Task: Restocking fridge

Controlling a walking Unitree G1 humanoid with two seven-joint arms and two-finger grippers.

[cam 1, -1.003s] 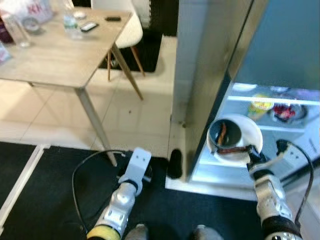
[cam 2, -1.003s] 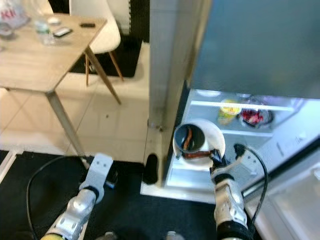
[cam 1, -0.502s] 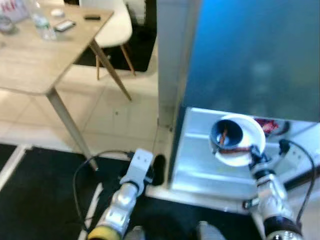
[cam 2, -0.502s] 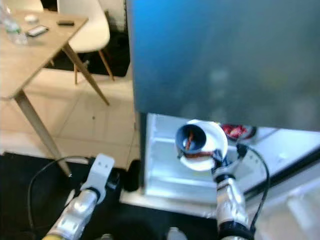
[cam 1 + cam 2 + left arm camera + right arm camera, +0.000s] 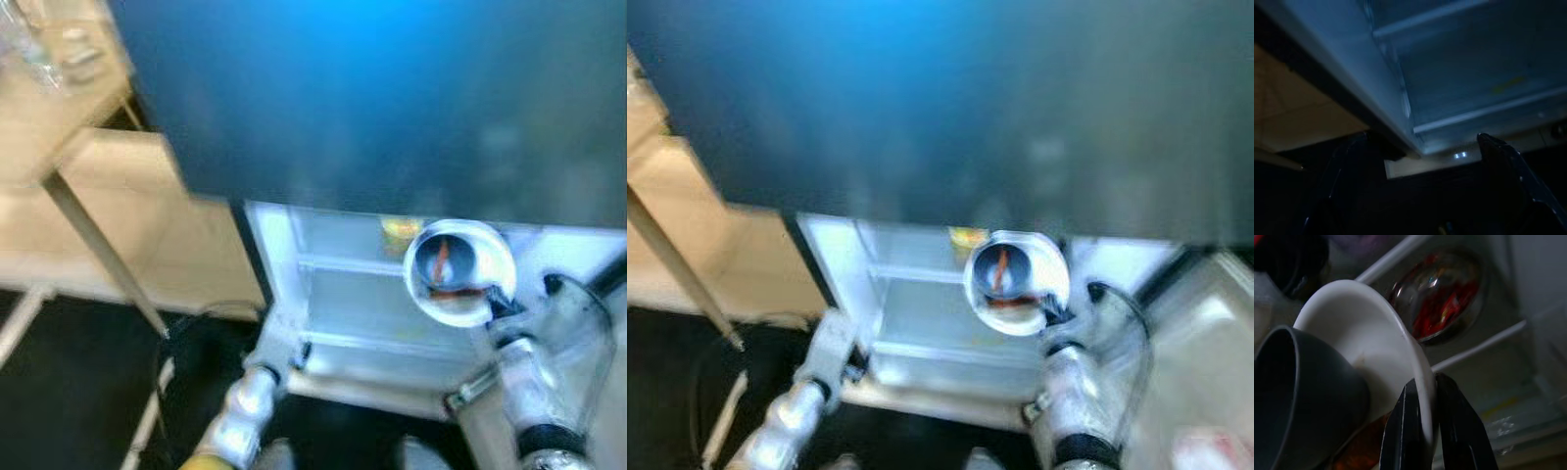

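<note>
I hold the white plate [image 5: 460, 284] tipped up, its face turned back toward my head, with the dark cup [image 5: 1298, 396] on it standing on its base, mouth up. A reddish strip shows inside the cup and another lies along the plate's lower edge. The plate is in front of the lit shelves, near the yellow container [image 5: 400, 231]. My right tool [image 5: 1422, 431] is pinched tight on the plate's rim, one finger on each face; past it a glass bowl of red food [image 5: 1442, 301] sits on a shelf. My left tool [image 5: 1415, 196] is spread wide, holding nothing, low by the fridge's bottom edge. Compared with half a second ago, my view has swung closer to the fridge and blurred, and the worktop [image 5: 39, 137] has slid to the left edge.
</note>
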